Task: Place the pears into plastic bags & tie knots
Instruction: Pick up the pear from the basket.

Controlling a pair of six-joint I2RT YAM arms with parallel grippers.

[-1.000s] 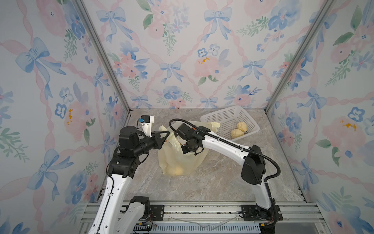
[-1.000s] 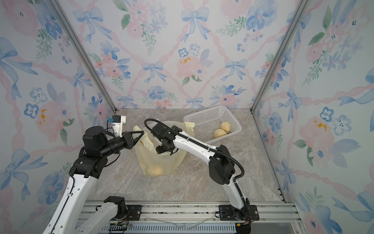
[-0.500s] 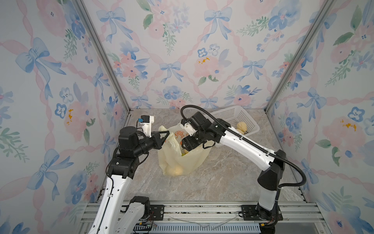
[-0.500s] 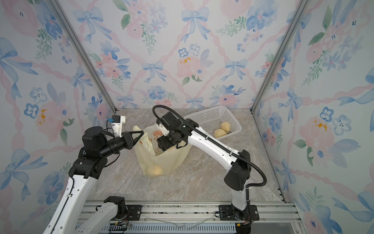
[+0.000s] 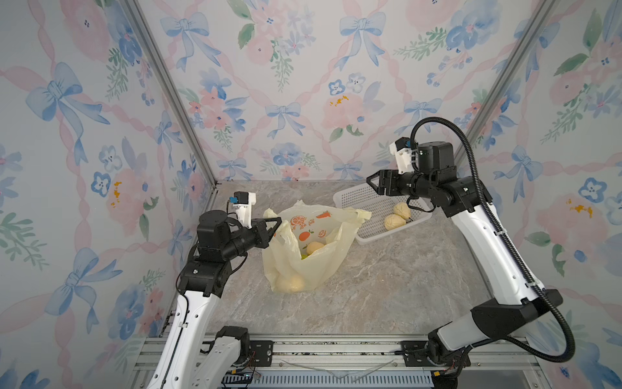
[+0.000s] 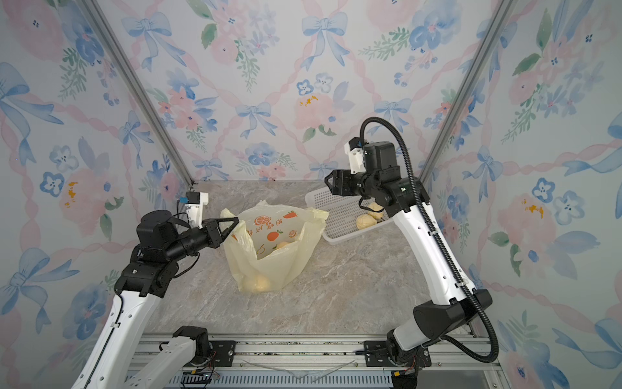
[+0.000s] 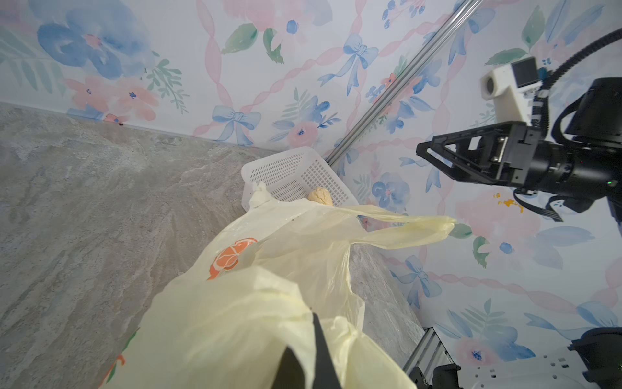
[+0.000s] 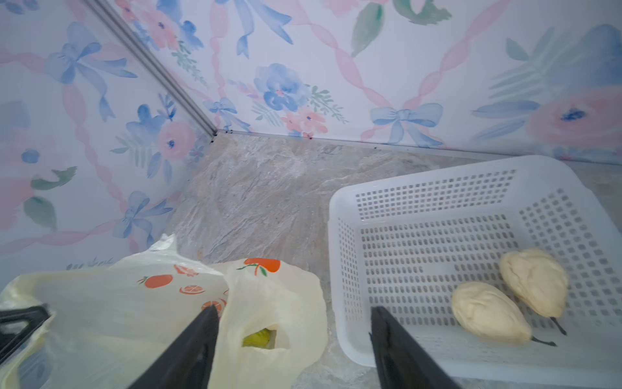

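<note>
Right wrist view first: my right pincer (image 8: 292, 313) hung wide open and empty, above the gap between the thin translucent pale-yellow plastic bag with orange fruit prints (image 8: 101, 303) and the white perforated plastic basket (image 8: 340, 215). Two pale cream lumpy pears with dark stems (image 8: 488, 313) lay touching each other toward one end of that basket.

My left pincer (image 5: 276, 225) was clamped shut on the bag's rim, holding the mouth up and open. Inside, a top view showed one cream pear (image 5: 314, 247) sitting high and another cream pear (image 5: 291, 283) showing through the film at the bottom. A bit of the bright green pear (image 8: 257, 336) peeked through a handle loop.

My guess on handling: the pears looked firm, rounded and a bit weighty, so I'd pinch across the fat belly and never the stem. The bag was floppy, slick film that would probably slump if my left let go.

In the way: the basket's wall, so come from above. Also the bag's loose handle (image 7: 420, 232) stuck out toward the basket and could snag. The grey marbled bench (image 5: 387, 296) carried it all.
</note>
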